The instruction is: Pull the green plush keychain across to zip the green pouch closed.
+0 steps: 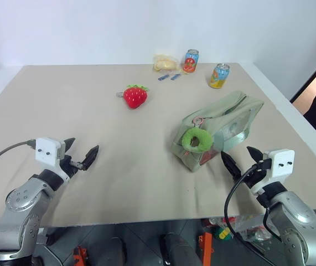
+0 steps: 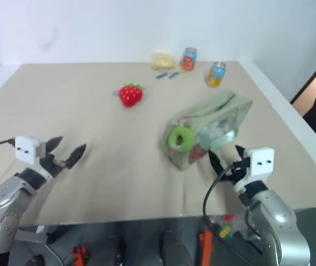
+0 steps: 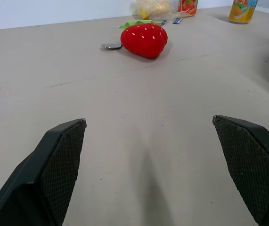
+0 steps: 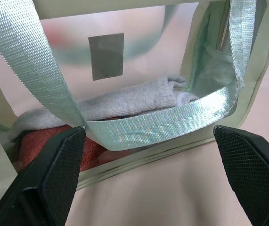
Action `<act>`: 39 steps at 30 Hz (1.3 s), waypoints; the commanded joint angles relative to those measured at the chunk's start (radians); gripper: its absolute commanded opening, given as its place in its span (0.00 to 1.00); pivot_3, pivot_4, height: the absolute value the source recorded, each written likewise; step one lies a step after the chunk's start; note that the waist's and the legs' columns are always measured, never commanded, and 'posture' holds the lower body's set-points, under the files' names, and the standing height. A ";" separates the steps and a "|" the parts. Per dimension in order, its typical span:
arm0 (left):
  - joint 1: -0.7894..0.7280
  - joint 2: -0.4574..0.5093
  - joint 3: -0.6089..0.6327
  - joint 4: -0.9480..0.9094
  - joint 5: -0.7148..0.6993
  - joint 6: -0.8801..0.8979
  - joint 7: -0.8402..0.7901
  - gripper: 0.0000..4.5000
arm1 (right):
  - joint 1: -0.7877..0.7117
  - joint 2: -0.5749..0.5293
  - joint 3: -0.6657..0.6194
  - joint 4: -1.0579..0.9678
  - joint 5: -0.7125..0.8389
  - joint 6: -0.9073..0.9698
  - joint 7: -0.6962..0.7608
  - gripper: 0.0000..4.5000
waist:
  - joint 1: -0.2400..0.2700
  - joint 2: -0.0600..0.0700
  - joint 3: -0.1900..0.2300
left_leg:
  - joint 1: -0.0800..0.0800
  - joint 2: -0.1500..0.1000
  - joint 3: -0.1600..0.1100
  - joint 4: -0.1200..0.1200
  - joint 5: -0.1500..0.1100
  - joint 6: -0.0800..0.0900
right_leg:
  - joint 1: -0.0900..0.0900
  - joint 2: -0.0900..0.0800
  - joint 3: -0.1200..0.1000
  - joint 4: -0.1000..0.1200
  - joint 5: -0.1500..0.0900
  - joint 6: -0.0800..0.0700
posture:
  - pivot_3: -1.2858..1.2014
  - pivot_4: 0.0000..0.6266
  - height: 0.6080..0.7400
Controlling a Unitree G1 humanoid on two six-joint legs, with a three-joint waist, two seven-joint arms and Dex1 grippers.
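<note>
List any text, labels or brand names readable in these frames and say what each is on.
No text can be read.
Orange can: printed label, too small to read.
Yellow can: printed label, too blurred to read.
Grey patch behind the green pouch's clear window: blank, as far as can be seen.
Red strawberry plush and green plush keychain: no lettering.

Your left gripper [image 1: 81, 154] hangs low at the left, fingers spread wide and pointing level ahead, nothing between them. Your right gripper [image 1: 239, 160] sits low at the right, likewise wide apart and level, empty. Both forearms reach forward, each with a black cable looping from its wrist.
</note>
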 commanded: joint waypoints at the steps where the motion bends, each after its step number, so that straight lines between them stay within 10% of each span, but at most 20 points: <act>1: -0.025 0.023 0.004 -0.035 0.008 -0.004 -0.006 0.99 | -0.008 -0.011 -0.016 -0.049 0.004 0.000 -0.004 1.00 | 0.000 0.000 0.000 | 0.000 0.000 0.000 0.000 0.000 0.000 | 0.000 0.000 0.000 0.000 0.000 0.000 | 0.52 0.24 1.00; 25: -0.210 0.090 0.038 -0.005 -0.220 0.031 -0.244 0.99 | -0.039 -0.015 -0.004 -0.046 -0.003 0.024 0.004 1.00 | 0.000 0.000 0.000 | 0.000 0.000 0.000 0.000 0.000 0.000 | 0.000 0.000 0.000 0.000 0.000 0.000 | 0.52 0.24 1.00; 31: -0.335 0.213 -0.072 -0.010 -0.315 0.135 -0.436 0.99 | -0.045 -0.013 -0.007 -0.078 -0.029 0.038 -0.030 1.00 | 0.000 0.001 -0.001 | 0.000 -0.001 0.001 0.001 0.000 0.000 | 0.001 0.000 0.001 0.001 0.000 0.000 | 0.52 0.24 1.00; 39: -0.450 0.137 -0.194 0.089 -0.253 0.114 -0.457 0.99 | -0.010 0.026 -0.038 -0.168 -0.004 0.084 -0.105 1.00 | 0.001 0.001 -0.001 | 0.000 0.000 -0.001 0.000 0.000 0.000 | 0.000 0.003 0.001 0.002 0.000 0.001 | 0.52 0.24 1.00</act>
